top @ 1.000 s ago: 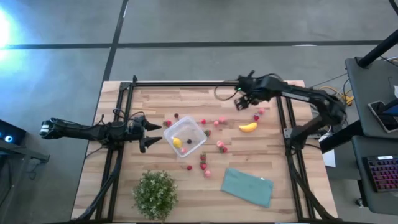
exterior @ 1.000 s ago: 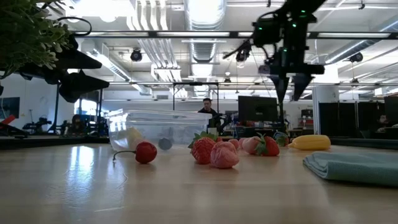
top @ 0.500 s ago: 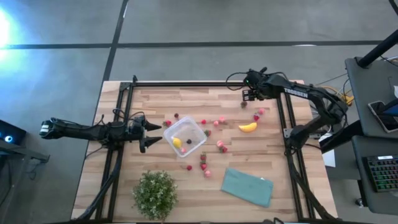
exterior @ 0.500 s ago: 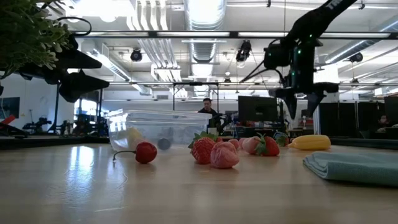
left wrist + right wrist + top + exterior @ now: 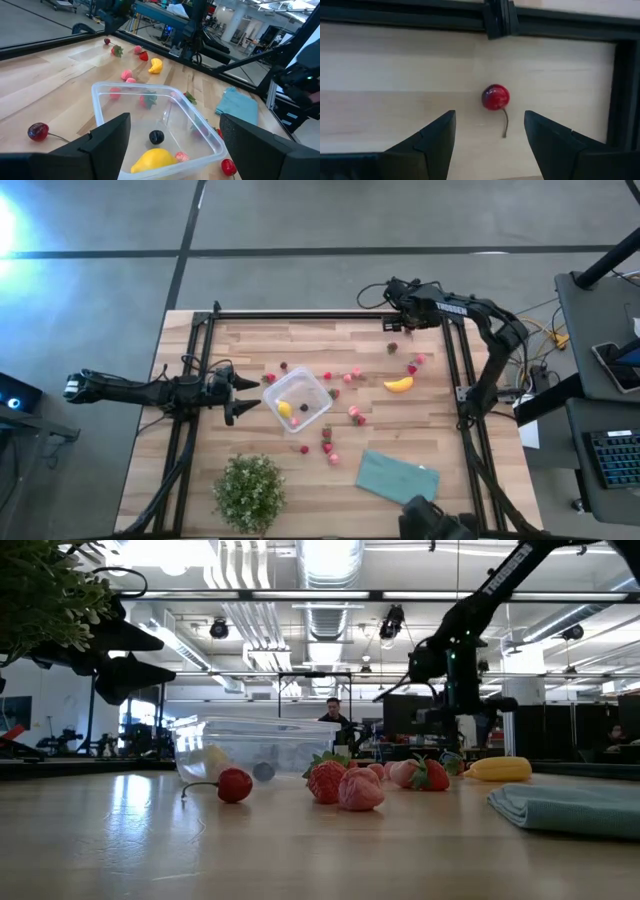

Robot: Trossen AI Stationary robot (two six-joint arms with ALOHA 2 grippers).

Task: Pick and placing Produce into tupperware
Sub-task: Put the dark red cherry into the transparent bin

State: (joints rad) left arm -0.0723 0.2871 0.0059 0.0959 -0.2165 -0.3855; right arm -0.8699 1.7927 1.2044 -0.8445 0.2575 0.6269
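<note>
Now | right end effector [image 5: 488, 132] released above cherry [image 5: 495, 97] | left end effector [image 5: 165, 135] released at tupperware [image 5: 200, 127] | legible writing: "TROSSEN" on right arm

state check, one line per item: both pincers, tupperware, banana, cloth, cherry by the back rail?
left pincer: open, empty, beside the tupperware
right pincer: open, empty, above the cherry
tupperware: upright, no lid, yellow fruit inside
banana: on the table, outside the tupperware
cloth: folded, flat on the table
cherry: loose on the table, ungripped
</note>
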